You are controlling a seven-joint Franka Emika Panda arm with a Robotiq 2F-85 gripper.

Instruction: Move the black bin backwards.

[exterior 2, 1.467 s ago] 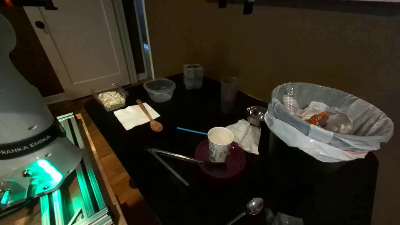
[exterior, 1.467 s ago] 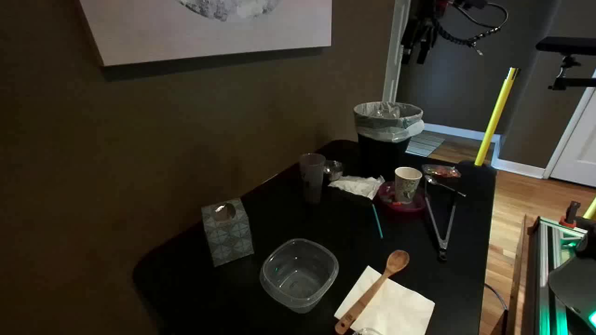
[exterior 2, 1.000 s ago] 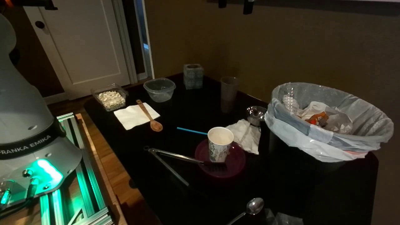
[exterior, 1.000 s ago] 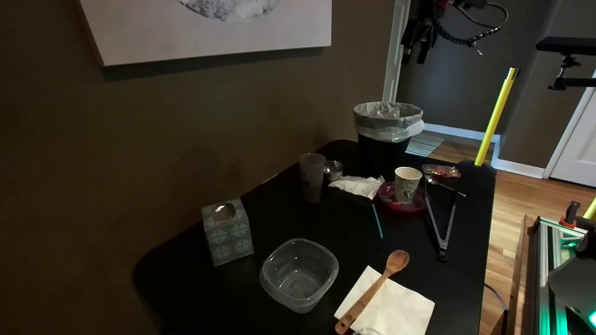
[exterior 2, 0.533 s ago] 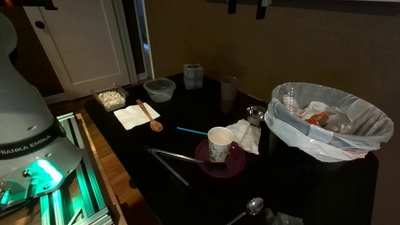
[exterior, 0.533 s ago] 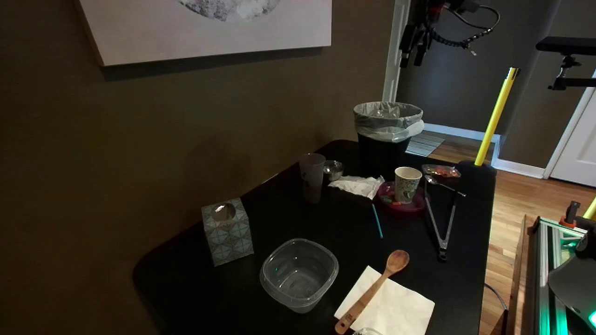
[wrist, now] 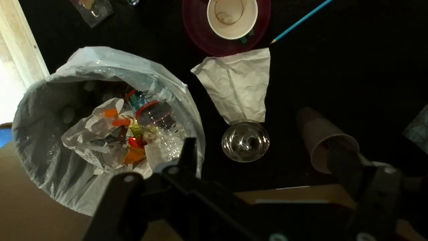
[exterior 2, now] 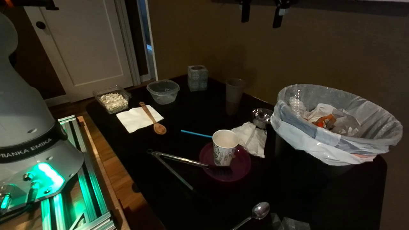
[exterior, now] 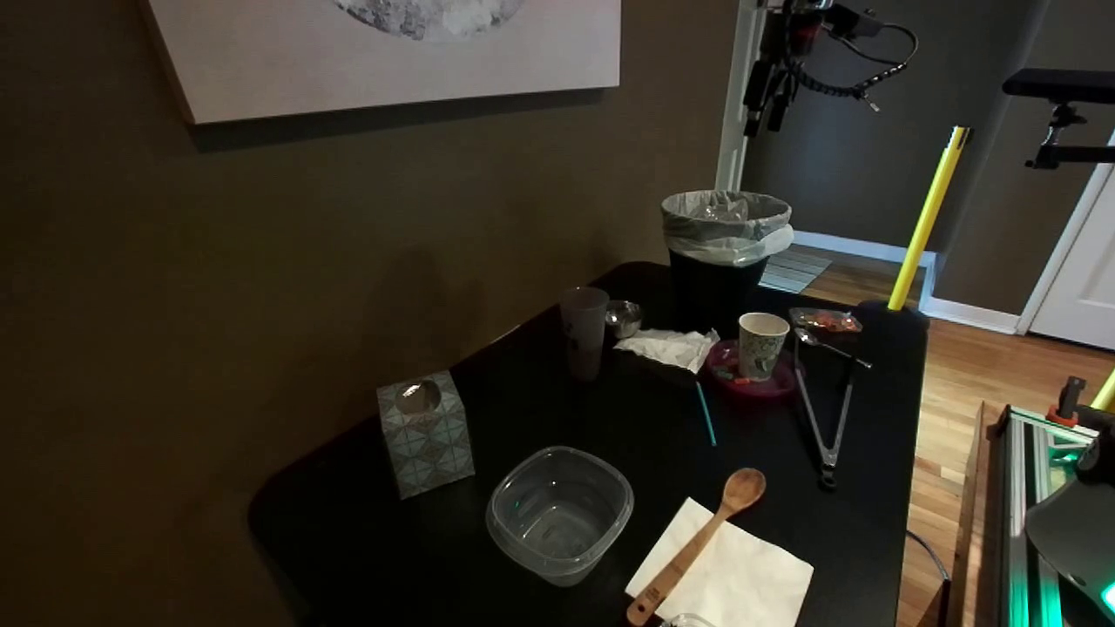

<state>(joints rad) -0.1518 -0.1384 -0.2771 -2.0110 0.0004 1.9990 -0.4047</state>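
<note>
The black bin (exterior: pixel 716 292) stands upright at the far end of the dark table with a whitish liner over its rim. It also shows in an exterior view at the right (exterior 2: pixel 314 150), with rubbish inside, and at the left of the wrist view (wrist: pixel 43 157). My gripper (exterior: pixel 762 132) is open and empty, high above the table and apart from the bin; its fingertips also hang at the top of an exterior view (exterior 2: pixel 261 23). In the wrist view the open gripper (wrist: pixel 262 142) has one finger (wrist: pixel 189 150) overlapping the bin's rim in the picture.
Near the bin are a glass bowl (wrist: pixel 245 142), a crumpled napkin (wrist: pixel 240 80), a tall cup (wrist: pixel 321 134), and a paper cup (exterior 2: pixel 223 153) on a purple plate (exterior 2: pixel 243 169). Tongs (exterior 2: pixel 172 171) and a spoon (exterior 2: pixel 260 210) lie nearby. The wall runs behind.
My gripper stays still at first, then moves down, drifting left in one exterior picture and right in the other. It stays open. The bin and table things have not moved.
</note>
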